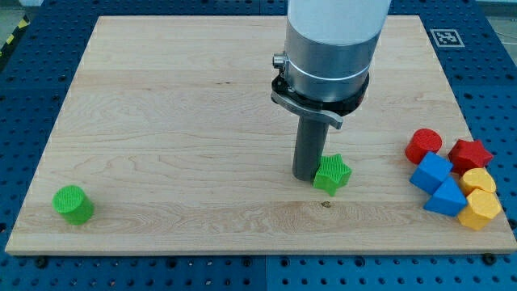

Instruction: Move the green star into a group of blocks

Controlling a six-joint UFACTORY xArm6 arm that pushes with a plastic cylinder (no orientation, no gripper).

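The green star (333, 174) lies on the wooden board (202, 97), right of centre and toward the view's bottom. My tip (305, 177) stands right against the star's left side, touching it. At the view's right edge is a group of blocks: a red cylinder (423, 145), a red star (470, 153), a blue cube (430, 171), a blue wedge-shaped block (447, 198) and two yellow blocks (478, 180) (480, 210). The green star is well left of this group, apart from it.
A green cylinder (73, 204) sits alone near the board's bottom left corner. A black-and-white marker tag (446, 37) is at the board's top right corner. The arm's wide grey body (331, 48) hangs above the board's middle.
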